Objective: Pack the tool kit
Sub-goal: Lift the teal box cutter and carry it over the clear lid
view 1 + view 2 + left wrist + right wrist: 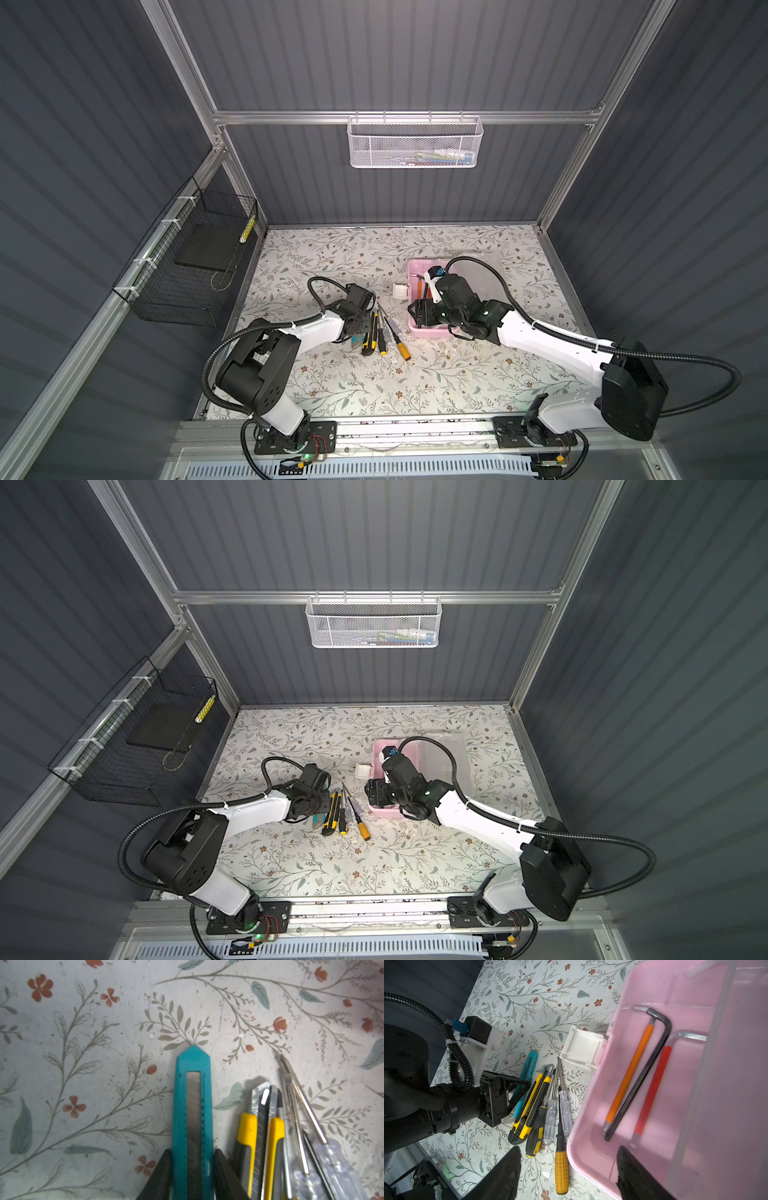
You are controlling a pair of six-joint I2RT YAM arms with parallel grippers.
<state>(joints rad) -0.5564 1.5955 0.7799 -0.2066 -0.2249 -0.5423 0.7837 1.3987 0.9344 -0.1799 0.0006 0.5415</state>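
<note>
The tool kit (414,270) sits open on the right half of the desk (332,257), three hex keys (641,1076) in its pink base. Your right end effector (569,1148) hangs wide open and empty, one finger inside the base and one outside. Your left end effector (192,1151) has its fingers closed against both sides of the teal utility knife (193,1059) — it lies flat on the desk beside the yellow knife (247,1126) and screwdrivers (307,1109).
</note>
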